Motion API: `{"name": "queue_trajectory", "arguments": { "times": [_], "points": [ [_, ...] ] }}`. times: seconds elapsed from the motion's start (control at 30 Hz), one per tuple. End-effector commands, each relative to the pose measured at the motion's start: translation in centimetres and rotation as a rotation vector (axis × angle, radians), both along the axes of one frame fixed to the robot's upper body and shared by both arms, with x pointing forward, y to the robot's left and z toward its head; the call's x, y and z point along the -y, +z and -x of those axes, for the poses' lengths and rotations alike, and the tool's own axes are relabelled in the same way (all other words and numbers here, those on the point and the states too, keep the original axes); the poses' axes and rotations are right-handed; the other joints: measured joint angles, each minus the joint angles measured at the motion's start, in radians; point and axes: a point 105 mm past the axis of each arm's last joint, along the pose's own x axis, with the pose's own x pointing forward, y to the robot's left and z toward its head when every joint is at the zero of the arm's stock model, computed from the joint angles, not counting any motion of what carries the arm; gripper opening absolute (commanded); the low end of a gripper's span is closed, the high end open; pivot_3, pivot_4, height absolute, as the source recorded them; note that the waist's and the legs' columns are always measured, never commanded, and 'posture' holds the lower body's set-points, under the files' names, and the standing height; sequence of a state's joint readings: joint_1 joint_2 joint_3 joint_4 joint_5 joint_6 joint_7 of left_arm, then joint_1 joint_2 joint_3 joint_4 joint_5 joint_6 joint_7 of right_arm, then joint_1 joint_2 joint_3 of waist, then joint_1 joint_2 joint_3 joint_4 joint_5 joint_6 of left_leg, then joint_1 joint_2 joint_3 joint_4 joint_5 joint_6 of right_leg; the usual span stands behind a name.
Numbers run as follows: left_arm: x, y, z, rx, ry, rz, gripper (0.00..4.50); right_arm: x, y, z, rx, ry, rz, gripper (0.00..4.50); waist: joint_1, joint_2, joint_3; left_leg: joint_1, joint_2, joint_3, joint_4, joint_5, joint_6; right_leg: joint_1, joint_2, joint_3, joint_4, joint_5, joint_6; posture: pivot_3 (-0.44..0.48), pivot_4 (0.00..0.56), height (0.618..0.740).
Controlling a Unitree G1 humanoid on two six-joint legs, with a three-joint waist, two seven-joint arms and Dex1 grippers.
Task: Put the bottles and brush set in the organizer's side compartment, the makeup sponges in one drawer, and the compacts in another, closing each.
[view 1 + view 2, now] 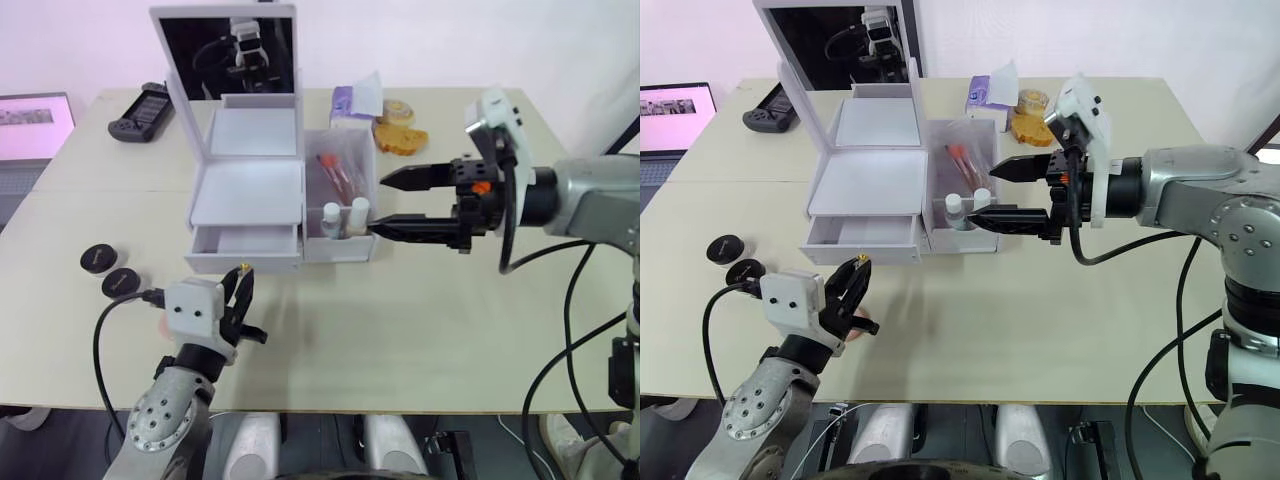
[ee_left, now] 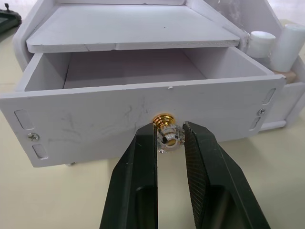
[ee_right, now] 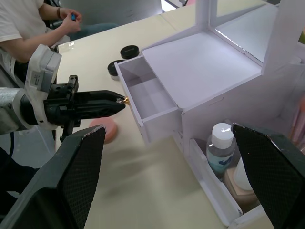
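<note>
The left gripper [image 2: 167, 143] pinches the drawer [image 2: 143, 117] knob [image 2: 167, 136] between nearly closed fingers. The right gripper [image 1: 395, 203] hangs wide open beside the bottles [image 1: 345, 215], holding nothing.

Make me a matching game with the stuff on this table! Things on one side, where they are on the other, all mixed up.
Things:
1. drawer
2. bottles
3. compacts
4. pink sponge

Places or states:
A. on the table, left of the organizer
B. pulled open, empty
C. on the table by the left tool
D. standing in the side compartment

Pairs: 1-B, 2-D, 3-A, 4-C
</note>
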State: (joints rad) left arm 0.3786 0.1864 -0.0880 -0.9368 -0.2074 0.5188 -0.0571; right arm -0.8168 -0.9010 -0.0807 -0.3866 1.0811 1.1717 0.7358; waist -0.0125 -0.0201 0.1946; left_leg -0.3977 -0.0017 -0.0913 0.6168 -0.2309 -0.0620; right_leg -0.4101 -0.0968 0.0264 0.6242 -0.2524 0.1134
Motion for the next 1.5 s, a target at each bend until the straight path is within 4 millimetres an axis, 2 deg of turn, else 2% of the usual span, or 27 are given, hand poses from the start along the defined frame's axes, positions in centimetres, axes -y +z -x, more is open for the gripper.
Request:
{"name": "queue_trajectory", "arguments": {
  "times": [0.03,0.23,0.9,1.07,1.5],
  "points": [
    [0.3,1.8,1.2,0.056,-0.018,0.000,0.27,-0.3,1.1,0.2,0.049,0.022,-0.017,4.50,-0.001,0.000,0.000,0.000,0.000,0.000,0.000,0.000,0.001,0.000,0.000,0.000,-0.001,0.000,0.000,0.000,0.150,0.740],
    [0.5,1.6,1.8,0.042,-0.045,0.014,0.27,-0.4,0.9,0.1,0.040,0.029,-0.021,4.50,0.000,0.000,0.000,-0.005,0.000,0.000,0.000,-0.001,0.002,-0.003,0.000,0.000,-0.003,0.000,0.001,0.000,0.150,0.740],
    [3.6,0.6,2.7,-0.057,-0.239,0.113,0.27,-0.7,1.1,0.3,0.039,0.054,-0.015,4.50,0.005,0.000,0.000,-0.011,0.000,0.000,0.013,-0.004,0.006,-0.002,0.000,-0.001,-0.004,0.003,0.003,0.000,0.150,0.740],
    [3.7,0.7,2.9,-0.056,-0.248,0.122,0.27,-0.7,1.1,0.3,0.042,0.067,-0.014,4.50,0.006,0.001,0.000,-0.011,0.000,0.000,0.013,-0.004,0.006,-0.002,0.000,-0.001,-0.004,0.003,0.003,0.000,0.150,0.740],
    [2.4,0.5,3.8,-0.048,-0.198,0.086,0.27,-1.0,1.0,0.1,0.043,0.096,-0.032,4.50,0.003,0.001,0.000,-0.010,0.000,0.000,0.013,-0.004,0.006,-0.002,0.000,-0.001,-0.004,0.003,0.002,0.000,0.150,0.740]
  ]
}}
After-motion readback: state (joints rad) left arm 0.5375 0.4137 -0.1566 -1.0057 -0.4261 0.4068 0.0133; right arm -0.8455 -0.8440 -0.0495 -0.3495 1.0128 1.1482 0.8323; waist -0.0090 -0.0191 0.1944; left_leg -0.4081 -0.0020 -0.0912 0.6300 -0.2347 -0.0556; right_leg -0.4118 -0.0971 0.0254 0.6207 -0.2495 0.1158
